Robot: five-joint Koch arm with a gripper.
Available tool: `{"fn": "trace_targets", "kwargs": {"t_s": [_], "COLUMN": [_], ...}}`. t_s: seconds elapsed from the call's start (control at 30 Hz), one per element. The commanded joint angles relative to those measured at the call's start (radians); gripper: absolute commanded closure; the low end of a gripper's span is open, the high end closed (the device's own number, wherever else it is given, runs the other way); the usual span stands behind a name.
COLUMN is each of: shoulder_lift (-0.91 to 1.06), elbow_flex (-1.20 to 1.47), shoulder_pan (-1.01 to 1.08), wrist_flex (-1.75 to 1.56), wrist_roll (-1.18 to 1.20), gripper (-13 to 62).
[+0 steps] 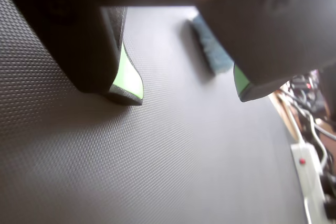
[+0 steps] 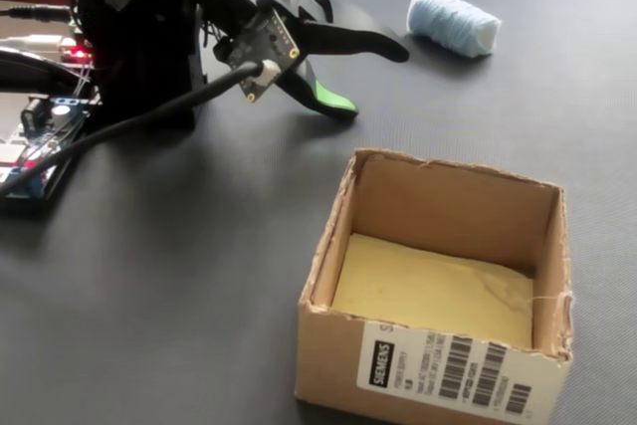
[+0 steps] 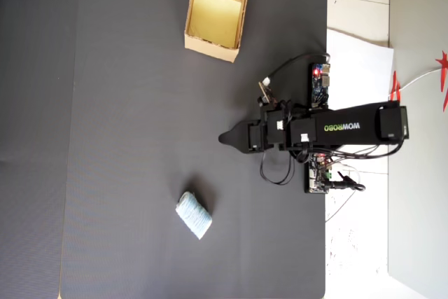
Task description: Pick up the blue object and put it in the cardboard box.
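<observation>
The blue object [image 2: 453, 24] is a pale blue ribbed roll lying on the black mat, far right in the fixed view. The overhead view shows the roll [image 3: 193, 215] below and left of the arm. The cardboard box [image 2: 448, 370], tan with a yellowish floor, stands open in the fixed view's foreground; in the overhead view the box [image 3: 210, 45] sits at the top. My gripper [image 2: 373, 79] hovers low over the mat, open and holding nothing, short of the roll. In the wrist view the roll [image 1: 212, 48] lies beyond the gripper [image 1: 186, 87], partly hidden behind the right jaw.
Circuit boards with lit LEDs [image 2: 40, 136] and cables lie beside the arm base [image 2: 139, 57]. A white power strip [image 1: 310, 182] lies past the mat's edge in the wrist view. White paper [image 3: 357, 68] lies under the arm's rear, off the mat [image 3: 126, 138].
</observation>
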Motion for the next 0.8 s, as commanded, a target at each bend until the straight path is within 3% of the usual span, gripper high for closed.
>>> {"fn": "trace_targets", "kwargs": {"t_s": [0.0,0.77], "shoulder_lift": [0.086,0.081], "elbow_flex": [0.035,-0.043], "shoulder_pan": [-0.044,-0.528], "wrist_flex": [-0.005,-0.064], "wrist_roll": [0.008,0.012], "gripper": [15.3,16.3]}}
